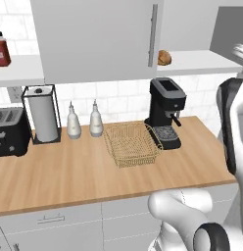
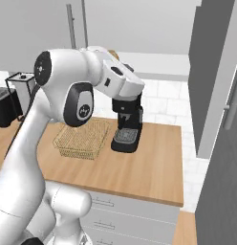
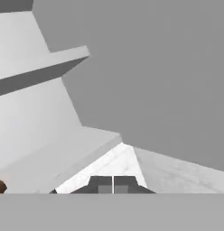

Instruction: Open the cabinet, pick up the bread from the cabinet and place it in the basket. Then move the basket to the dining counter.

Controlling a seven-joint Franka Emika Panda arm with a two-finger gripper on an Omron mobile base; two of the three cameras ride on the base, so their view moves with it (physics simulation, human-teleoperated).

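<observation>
The cabinet (image 1: 94,39) has its left door closed, with the bar handle (image 1: 153,34) at its edge. Its right door (image 1: 230,29) is swung open. The bread (image 1: 164,58), a small golden-brown bun, sits at the left end of the pale shelf (image 1: 197,61) and peeks in at the hand view's lower left edge (image 3: 0,185). Below it on the wooden worktop, the tan wire basket (image 1: 132,143) stands empty beside the coffee machine (image 1: 165,112). My gripper (image 3: 113,184) is up by the cabinet opening, fingertips pressed together, holding nothing. The dining counter is out of view.
A toaster (image 1: 11,130), a paper-towel holder (image 1: 42,115) and two white bottles (image 1: 73,122) line the tiled wall on the left. A red jar (image 1: 1,49) stands on the left shelf. A tall dark grey panel (image 2: 211,72) rises at the worktop's right end.
</observation>
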